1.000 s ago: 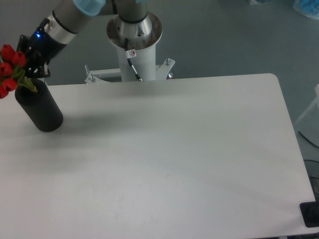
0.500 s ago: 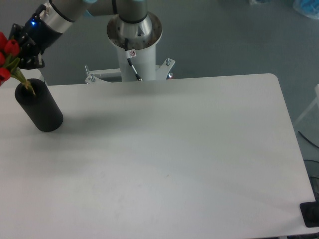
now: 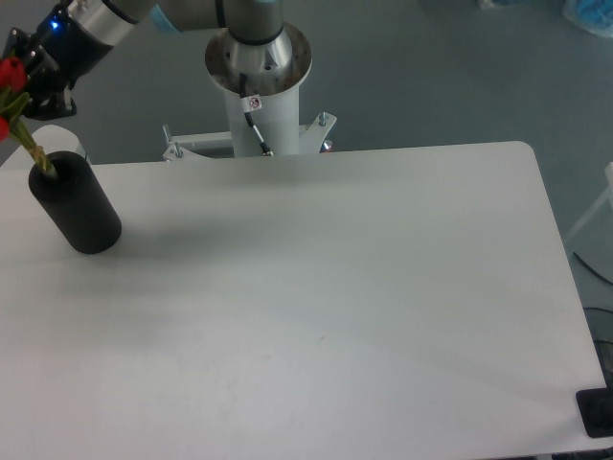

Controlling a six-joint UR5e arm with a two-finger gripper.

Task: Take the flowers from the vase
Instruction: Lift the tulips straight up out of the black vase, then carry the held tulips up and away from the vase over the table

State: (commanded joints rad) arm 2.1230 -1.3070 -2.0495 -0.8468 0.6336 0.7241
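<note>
The UR5e arm reached from its white pedestal base [image 3: 257,91] up and away to the far left, its grey forearm slanting toward the top-left corner of the view, where a small blue light [image 3: 55,21] glowed on the wrist. The black gripper [image 3: 36,84] hung at the end of that wrist, just above and slightly behind the vase [image 3: 77,204], and it sat partly at the frame's edge, so how wide its fingers stood could not be made out (they appeared to be pressed around the stems, but the contact itself was too dark and small to confirm).

The flowers [image 3: 10,75] were above the vase: a red bud or two showed at the very left edge beside the gripper, the rest cut off by the frame. Thin green stems [image 3: 31,146] slanted down from the buds to the vase's mouth, their lower ends at or just inside the rim.

The vase, a matte black cylinder, stood on the white table [image 3: 326,307] near its far-left corner, well to the left of the pedestal base. It appeared tilted in this view, its mouth toward the upper left.
</note>
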